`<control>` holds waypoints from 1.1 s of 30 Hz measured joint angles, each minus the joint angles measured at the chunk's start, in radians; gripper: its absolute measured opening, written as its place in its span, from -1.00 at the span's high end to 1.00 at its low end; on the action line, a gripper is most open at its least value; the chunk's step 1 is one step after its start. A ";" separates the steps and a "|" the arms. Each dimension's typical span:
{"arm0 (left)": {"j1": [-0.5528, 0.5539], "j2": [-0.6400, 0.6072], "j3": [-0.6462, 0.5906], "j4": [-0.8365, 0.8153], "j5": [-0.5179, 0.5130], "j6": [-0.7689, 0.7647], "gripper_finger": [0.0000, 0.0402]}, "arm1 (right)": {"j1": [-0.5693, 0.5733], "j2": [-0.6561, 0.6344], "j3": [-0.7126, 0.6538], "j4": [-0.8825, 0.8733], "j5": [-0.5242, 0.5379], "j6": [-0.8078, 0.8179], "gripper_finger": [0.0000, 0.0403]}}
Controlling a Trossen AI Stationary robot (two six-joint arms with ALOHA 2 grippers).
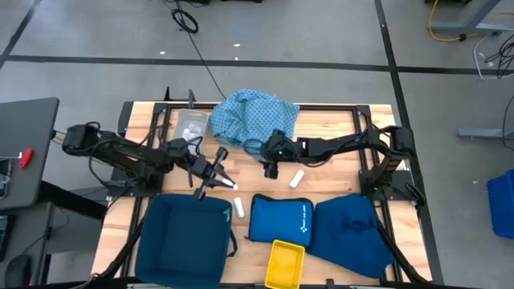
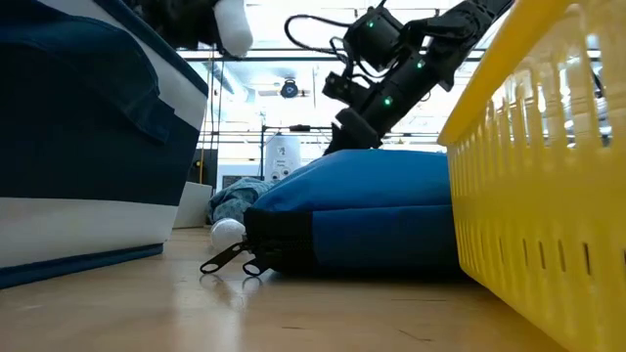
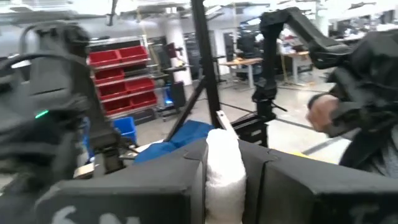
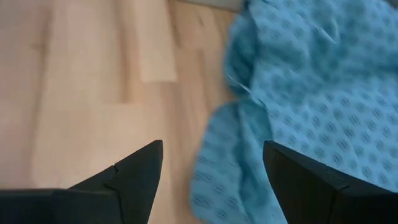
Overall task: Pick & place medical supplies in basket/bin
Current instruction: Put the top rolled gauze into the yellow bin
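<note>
My left gripper is shut on a small white roll and hangs just beyond the far rim of the dark blue bin. My right gripper stands open above the near edge of the light-blue dotted cloth, which lies crumpled at the table's far middle. Loose white rolls lie on the wood: one between the bin and the blue zip pouch, another near my right gripper. A clear plastic bin stands left of the cloth. My left gripper pinches the white roll's middle between its two fingers. The fingers come roughly level from the table's left. One end of the roll sticks out past the fingertips, and the roll is lifted clear of the table.
A yellow basket stands at the near edge, right of the bin. A dark blue cloth bag lies to the right of the pouch. Bare wood lies left of the cloth under my right gripper.
</note>
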 joint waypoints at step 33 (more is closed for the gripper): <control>-0.072 0.088 0.027 0.026 -0.401 0.119 0.77 | 0.209 -0.076 0.002 0.303 -0.048 0.045 -0.42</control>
